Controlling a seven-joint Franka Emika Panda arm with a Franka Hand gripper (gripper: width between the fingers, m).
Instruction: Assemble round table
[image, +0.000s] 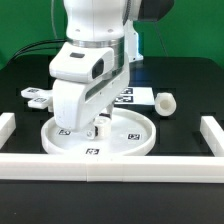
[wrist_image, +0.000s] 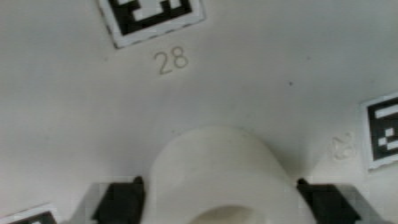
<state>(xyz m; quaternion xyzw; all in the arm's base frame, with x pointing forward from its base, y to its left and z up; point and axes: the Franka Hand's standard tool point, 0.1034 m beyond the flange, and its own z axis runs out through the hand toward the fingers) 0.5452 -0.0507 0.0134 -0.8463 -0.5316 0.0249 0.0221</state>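
The wide white rimmed disc lies flat on the black table, with square tags on its face. My gripper hangs over the disc's middle and is shut on the short white cylinder post, held upright at the disc. In the wrist view the post fills the space between my two black fingers, with the disc face and a tag marked 28 behind it. The hub is hidden by the post. Another small white part lies on the table at the exterior view's right, behind the disc.
The marker board lies at the back, just right of the exterior view's middle. White border rails run along the front, the left and the right. The arm's body hides the area behind the disc.
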